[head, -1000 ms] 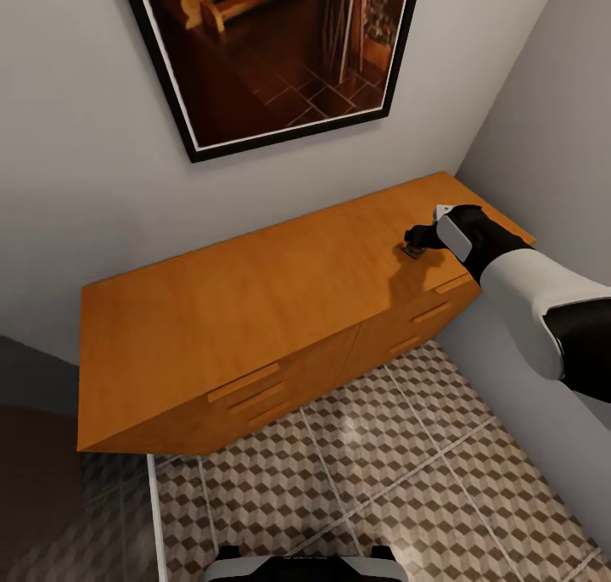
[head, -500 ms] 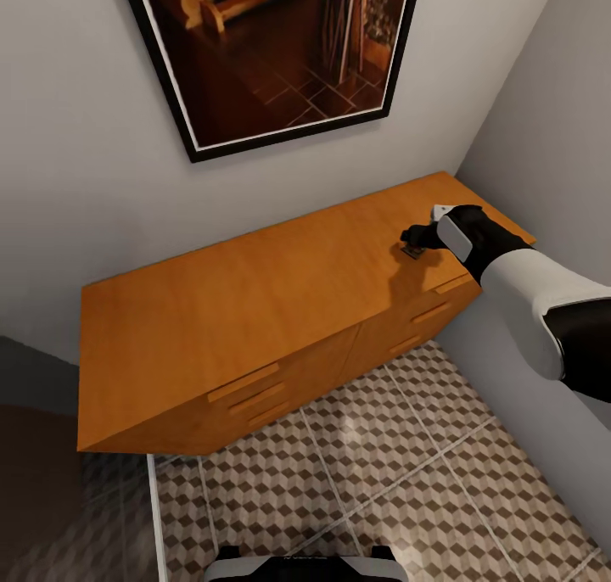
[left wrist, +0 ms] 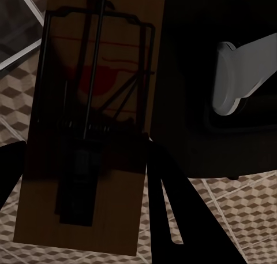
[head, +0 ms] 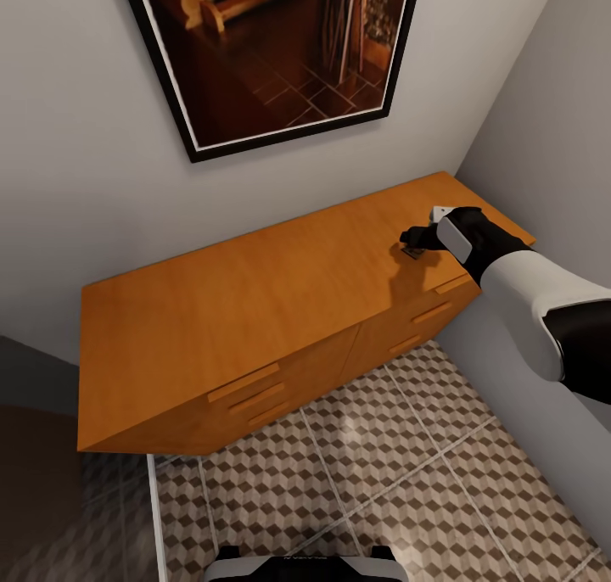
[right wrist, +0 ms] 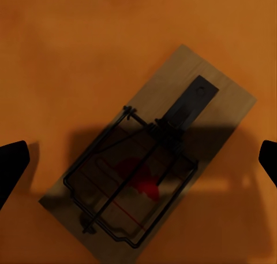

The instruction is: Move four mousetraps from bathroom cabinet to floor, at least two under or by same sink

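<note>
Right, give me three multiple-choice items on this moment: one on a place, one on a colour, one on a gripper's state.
1. Where does the mousetrap below the right gripper lie?
A. on the cabinet top
B. on the tiled floor
C. inside an open drawer

2. What colour is the mark on that mousetrap's board?
A. blue
B. red
C. green

3. How does the right gripper stand?
A. shut on the mousetrap
B. open, fingertips either side of the mousetrap
C. shut on a drawer handle

Key: 1 A, the trap lies flat on the orange-brown cabinet top. 2 B, a red patch shows under the wire. 3 B, the right wrist view shows both fingertips wide apart, clear of the board.
</note>
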Robot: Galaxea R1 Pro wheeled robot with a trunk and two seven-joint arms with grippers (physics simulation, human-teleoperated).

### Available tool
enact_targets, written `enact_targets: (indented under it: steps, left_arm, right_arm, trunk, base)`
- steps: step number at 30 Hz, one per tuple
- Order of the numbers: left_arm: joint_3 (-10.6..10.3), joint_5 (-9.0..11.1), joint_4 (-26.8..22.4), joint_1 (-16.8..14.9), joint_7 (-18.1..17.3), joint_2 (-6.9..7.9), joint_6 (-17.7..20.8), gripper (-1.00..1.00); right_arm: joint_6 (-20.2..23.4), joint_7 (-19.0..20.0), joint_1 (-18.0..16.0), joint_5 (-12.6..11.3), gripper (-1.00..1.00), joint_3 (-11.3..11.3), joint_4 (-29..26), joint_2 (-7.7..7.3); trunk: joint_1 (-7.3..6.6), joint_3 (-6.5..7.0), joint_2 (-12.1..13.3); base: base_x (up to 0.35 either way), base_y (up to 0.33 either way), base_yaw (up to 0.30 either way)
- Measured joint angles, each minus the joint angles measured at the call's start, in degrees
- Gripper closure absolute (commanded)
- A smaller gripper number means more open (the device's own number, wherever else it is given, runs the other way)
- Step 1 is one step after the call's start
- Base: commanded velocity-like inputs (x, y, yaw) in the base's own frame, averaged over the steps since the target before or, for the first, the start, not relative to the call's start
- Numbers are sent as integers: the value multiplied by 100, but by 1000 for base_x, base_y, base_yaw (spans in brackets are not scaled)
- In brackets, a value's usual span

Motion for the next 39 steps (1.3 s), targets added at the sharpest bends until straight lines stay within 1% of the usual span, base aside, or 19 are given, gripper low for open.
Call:
enact_targets:
  steps: [12, 16, 23, 29, 31, 33, 39]
  left_arm:
    - [1, 0, 0, 0, 0, 0, 0, 100]
    - [0, 0, 0, 0, 0, 0, 0, 100]
    - [2, 0, 0, 0, 0, 0, 3, 100]
    - [3, 0, 0, 0, 0, 0, 7, 100]
    - [4, 1, 0, 1, 0, 0, 8, 100]
    - [1, 1, 0, 1, 0, 0, 9, 100]
    - [1, 0, 0, 1, -1, 0, 9, 100]
  right_arm:
    - [0, 2, 4, 0, -100, 0, 0, -7]
    - [-5, 8, 53, 0, -100, 0, 1, -7]
    - [-225, 11, 123, -8, -100, -2, 6, -7]
    - [-284, 201, 189, 0, -100, -1, 15, -7]
    - [-289, 273, 214, 91, -100, -7, -6, -8]
    - [-299, 320, 229, 119, -100, 11, -28, -9]
    - [-390, 373, 246, 78, -100, 15, -28, -7]
  trunk:
    - [0, 0, 0]
    - [0, 0, 0]
    - [0, 0, 0]
    - [0, 0, 0]
    - [-2, 1, -3]
    - [-2, 1, -3]
    - [-3, 1, -4]
  base:
    - [0, 0, 0]
    - [0, 0, 0]
    - [0, 0, 0]
    - [0, 0, 0]
    - [0, 0, 0]
    - [0, 0, 0]
    - [0, 0, 0]
